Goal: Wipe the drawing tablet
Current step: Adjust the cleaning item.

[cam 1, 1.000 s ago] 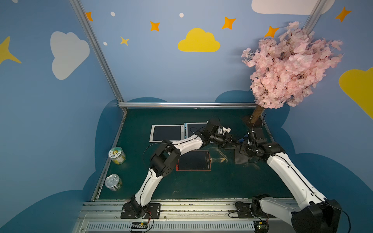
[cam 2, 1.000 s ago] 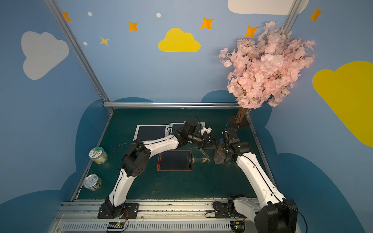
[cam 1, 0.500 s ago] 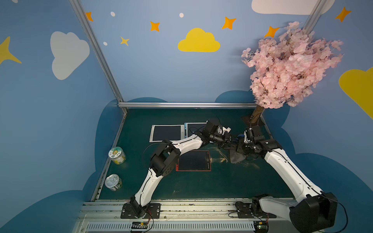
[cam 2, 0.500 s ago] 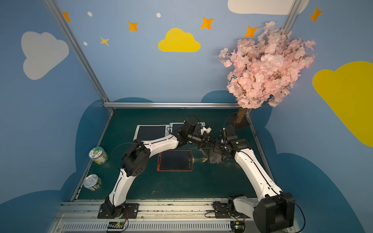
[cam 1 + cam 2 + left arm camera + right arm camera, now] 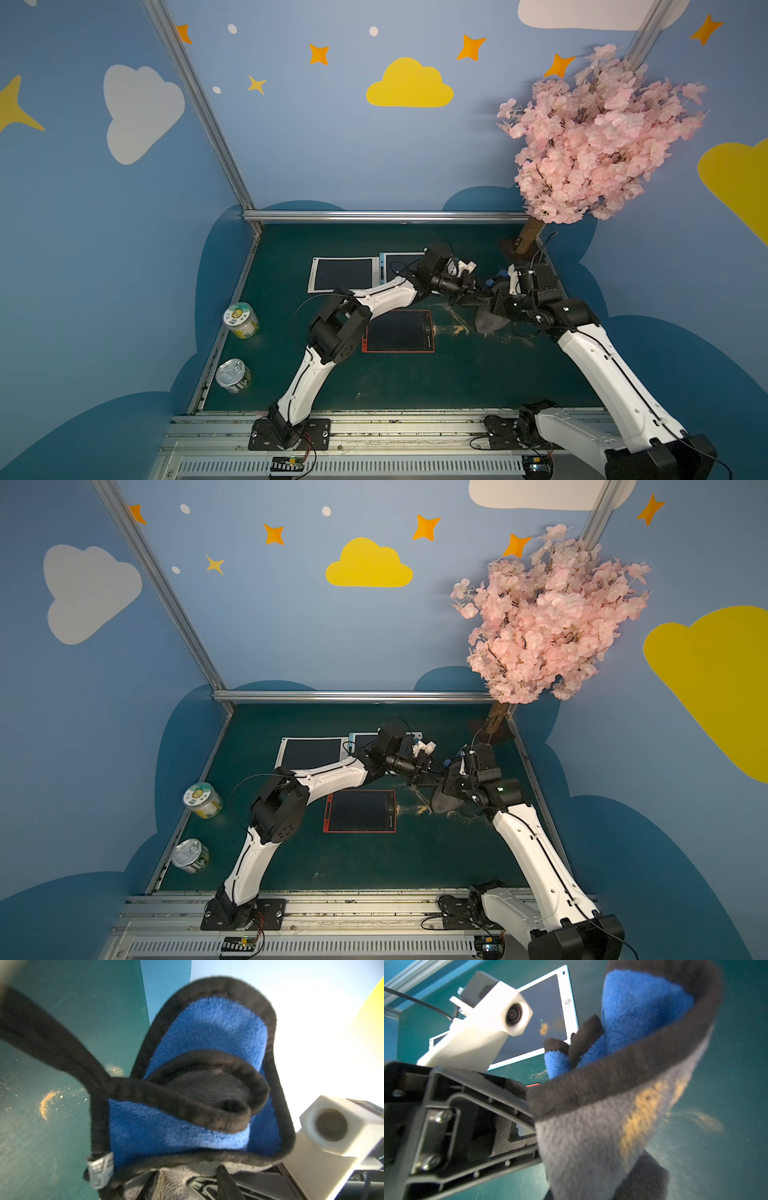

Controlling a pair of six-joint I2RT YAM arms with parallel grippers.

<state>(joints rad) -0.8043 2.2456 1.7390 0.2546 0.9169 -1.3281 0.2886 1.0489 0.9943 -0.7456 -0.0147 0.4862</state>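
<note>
Both top views show my right claw clamped on the cloth, my left claw close beside it, and the red-framed drawing tablet lying nearby on the mat. Left wrist: cloth fills the frame, and I cannot tell whether my left claw pinches it. Right wrist: the blue-framed drawing tablet carries a powder spot.

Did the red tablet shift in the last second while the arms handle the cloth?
No. The red tablet lies where it did, same gap to the white-framed tablet behind it; the cloth hangs beside it, not touching.
</note>
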